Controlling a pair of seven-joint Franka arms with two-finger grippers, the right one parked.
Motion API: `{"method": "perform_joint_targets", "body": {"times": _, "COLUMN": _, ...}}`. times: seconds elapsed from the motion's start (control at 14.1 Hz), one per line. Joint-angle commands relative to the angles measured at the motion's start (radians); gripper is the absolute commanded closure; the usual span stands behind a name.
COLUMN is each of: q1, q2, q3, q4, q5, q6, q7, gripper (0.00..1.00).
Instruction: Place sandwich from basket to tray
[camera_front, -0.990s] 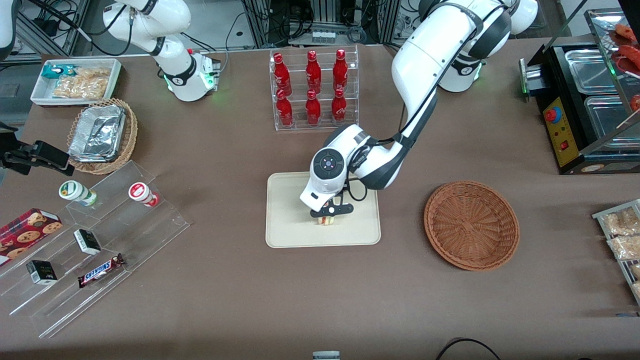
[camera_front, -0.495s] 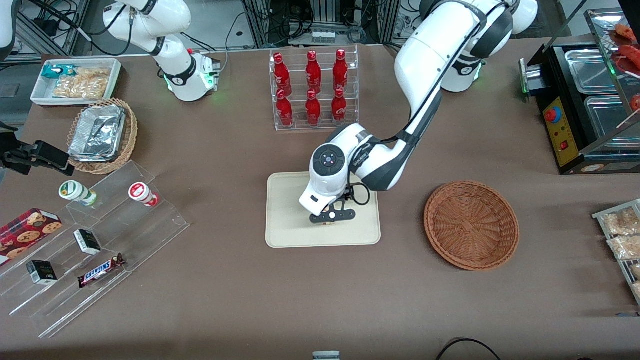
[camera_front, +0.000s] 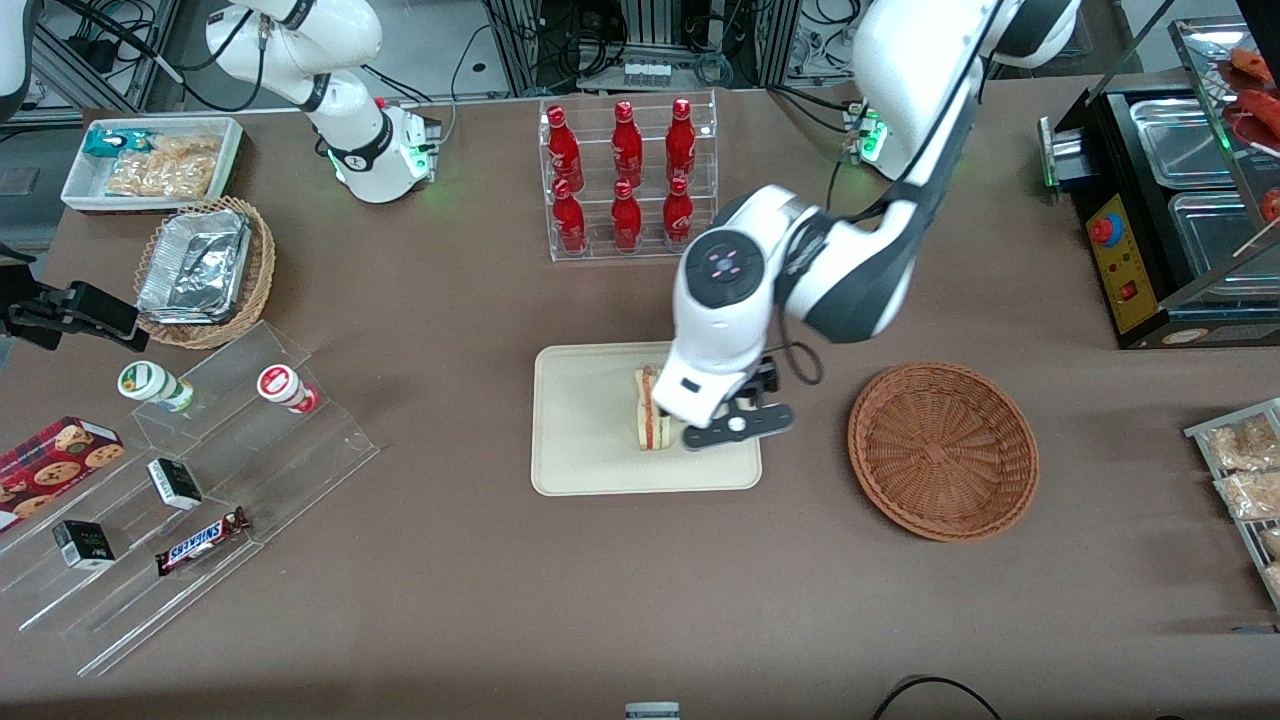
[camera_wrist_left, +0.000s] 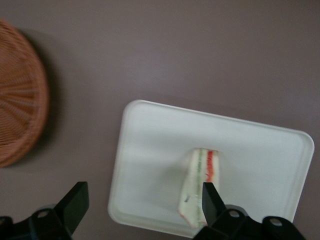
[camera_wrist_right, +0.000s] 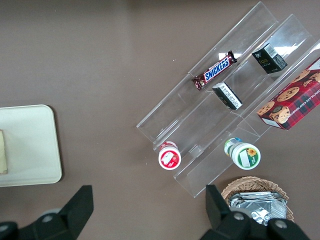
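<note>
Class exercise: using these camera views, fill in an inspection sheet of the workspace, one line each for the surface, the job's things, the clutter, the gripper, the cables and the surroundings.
Surface: brown table.
Job's things: sandwich lies on the tray; basket holds nothing, toward the working arm's end.
Clutter: red bottles in a clear rack; snacks on clear steps; foil trays in a tan basket; white bin of snack bags.
Gripper: left gripper open, above the tray, apart from the sandwich.
Cables: black cable at the table's near edge.
Surroundings: black appliance with steel pans.

The sandwich (camera_front: 648, 410) lies on the tray (camera_front: 580, 440), the claw (camera_front: 735, 428) raised just beside it.
</note>
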Motion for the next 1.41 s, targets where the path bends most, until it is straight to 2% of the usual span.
{"method": "perform_joint_targets", "body": {"times": 0.0, "q1": 0.094, "q2": -0.147, "q3": 0.000, "q4": -0.067, "q5": 0.008, "q6": -0.121, "q7": 0.088, "gripper": 0.00}}
{"method": "perform_joint_targets", "body": {"times": 0.21, "q1": 0.232, "q2": -0.239, "q3": 0.000, "q4": -0.067, "q5": -0.011, "q6": -0.282, "q7": 0.299, "gripper": 0.00}}
{"method": "perform_joint_targets", "body": {"times": 0.57, "q1": 0.455, "q2": -0.348, "q3": 0.000, "q4": -0.067, "q5": -0.106, "q6": -0.476, "q7": 0.617, "gripper": 0.00}}
{"method": "perform_joint_targets", "body": {"times": 0.71, "q1": 0.475, "q2": -0.394, "q3": 0.002, "q4": -0.077, "q5": -0.097, "q6": -0.526, "q7": 0.630, "gripper": 0.00}}
{"method": "perform_joint_targets", "body": {"times": 0.92, "q1": 0.480, "q2": -0.514, "q3": 0.002, "q4": -0.194, "q5": -0.087, "q6": -0.525, "q7": 0.633, "gripper": 0.00}}
{"method": "perform_joint_targets", "body": {"times": 1.34, "q1": 0.469, "q2": -0.522, "q3": -0.015, "q4": -0.199, "q5": -0.080, "q6": -0.510, "q7": 0.673, "gripper": 0.00}}
